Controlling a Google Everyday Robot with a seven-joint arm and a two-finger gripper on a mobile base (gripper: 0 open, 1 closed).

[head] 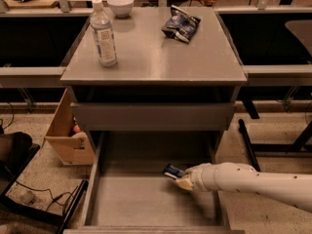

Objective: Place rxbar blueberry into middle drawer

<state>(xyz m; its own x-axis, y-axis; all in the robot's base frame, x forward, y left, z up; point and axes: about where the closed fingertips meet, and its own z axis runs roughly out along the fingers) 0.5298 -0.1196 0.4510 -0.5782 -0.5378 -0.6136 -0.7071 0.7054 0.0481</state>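
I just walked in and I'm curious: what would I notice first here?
A white arm reaches in from the picture's right, its gripper releasing a dark bar over the open drawer. Up on the cabinet top sit a bottle, a bowl and a snack bag.

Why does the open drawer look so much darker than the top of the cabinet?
Camera view: light seems to fall from above onto the cabinet top and the water bottle; that top shades the middle drawer, where the gripper releases the rxbar blueberry in dimmer light.
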